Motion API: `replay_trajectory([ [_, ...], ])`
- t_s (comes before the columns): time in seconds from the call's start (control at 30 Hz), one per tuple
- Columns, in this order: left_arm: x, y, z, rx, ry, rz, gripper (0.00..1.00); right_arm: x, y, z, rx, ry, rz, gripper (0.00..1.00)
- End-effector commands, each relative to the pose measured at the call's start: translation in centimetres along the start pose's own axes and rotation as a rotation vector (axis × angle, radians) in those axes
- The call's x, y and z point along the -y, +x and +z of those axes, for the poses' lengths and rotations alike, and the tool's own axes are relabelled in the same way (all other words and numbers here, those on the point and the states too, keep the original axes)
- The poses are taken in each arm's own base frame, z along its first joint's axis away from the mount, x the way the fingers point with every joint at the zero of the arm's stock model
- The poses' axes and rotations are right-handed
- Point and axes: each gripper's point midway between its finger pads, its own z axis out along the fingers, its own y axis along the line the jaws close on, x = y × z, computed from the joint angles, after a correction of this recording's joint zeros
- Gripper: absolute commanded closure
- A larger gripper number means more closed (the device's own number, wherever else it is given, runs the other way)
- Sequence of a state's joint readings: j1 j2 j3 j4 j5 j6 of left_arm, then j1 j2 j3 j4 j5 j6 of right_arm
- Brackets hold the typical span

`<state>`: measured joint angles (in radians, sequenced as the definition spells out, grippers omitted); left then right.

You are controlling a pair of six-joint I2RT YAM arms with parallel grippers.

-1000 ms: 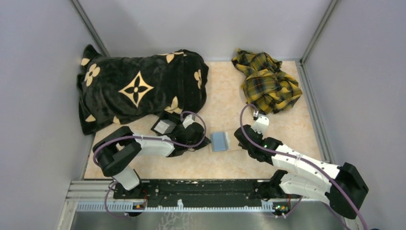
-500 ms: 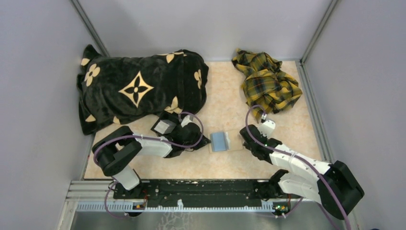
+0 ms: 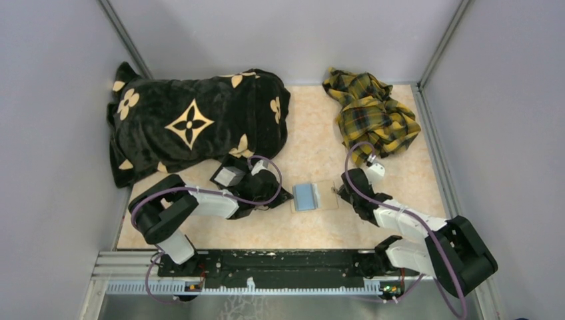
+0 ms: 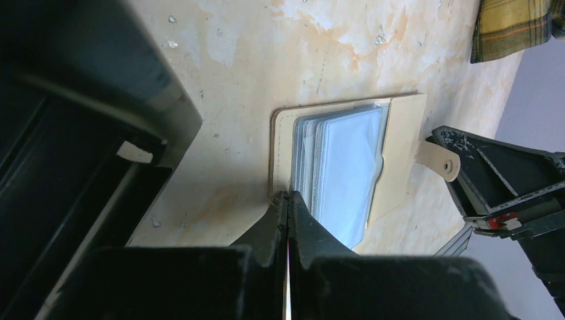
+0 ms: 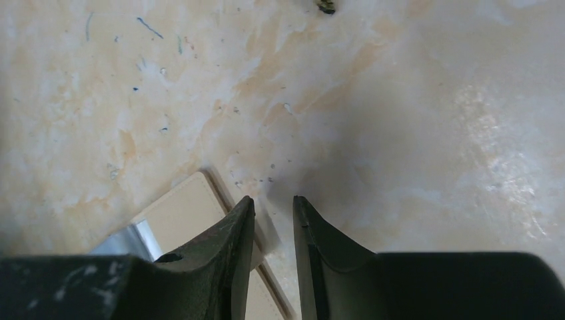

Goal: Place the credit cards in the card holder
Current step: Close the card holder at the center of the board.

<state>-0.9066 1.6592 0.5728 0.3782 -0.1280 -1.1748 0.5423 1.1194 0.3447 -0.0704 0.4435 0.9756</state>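
The tan card holder (image 3: 326, 194) lies open on the marbled table, with pale blue credit cards (image 3: 306, 196) in its clear sleeves. In the left wrist view the cards (image 4: 346, 170) fill the middle of the holder (image 4: 403, 143), and its tab (image 4: 441, 160) points right. My left gripper (image 4: 288, 195) is shut, its tips resting on the holder's near left edge. My right gripper (image 5: 274, 201) stands slightly open at the holder's right edge (image 5: 180, 210), with the tab low between its fingers (image 4: 490, 167). The fingers do not pinch the tab.
A black tray (image 3: 230, 176) sits just behind my left wrist and fills the left of the left wrist view (image 4: 80, 107). A black flowered blanket (image 3: 193, 123) lies at the back left and a yellow plaid cloth (image 3: 370, 113) at the back right. Grey walls close in both sides.
The right arm has swung, its elbow sliding away from the right wall, while its gripper stays by the holder's right edge with jaws a little narrower. The left arm has not moved.
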Motion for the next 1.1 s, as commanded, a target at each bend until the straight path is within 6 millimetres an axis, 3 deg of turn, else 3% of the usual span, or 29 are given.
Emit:
replay_trajectory([
  [0.0, -13.5, 3.5, -1.5, -0.122, -0.428, 0.123, 1.0, -0.3, 2.7, 0.2, -0.106, -0.1, 0.004, 0.7],
  [0.17, -13.4, 3.5, -1.4, -0.124, -0.423, 0.121, 1.0, -1.1, 4.4, -0.5, -0.172, -0.184, 0.065, 0.69],
  [0.33, -13.4, 3.4, -1.3, -0.126, -0.423, 0.123, 1.0, -1.5, 4.6, -1.4, -0.184, -0.241, 0.108, 0.68],
  [1.07, -13.1, 3.7, -1.3, -0.144, -0.41, 0.129, 1.0, -7.4, 2.0, -6.4, -0.173, -0.588, 0.194, 0.64],
])
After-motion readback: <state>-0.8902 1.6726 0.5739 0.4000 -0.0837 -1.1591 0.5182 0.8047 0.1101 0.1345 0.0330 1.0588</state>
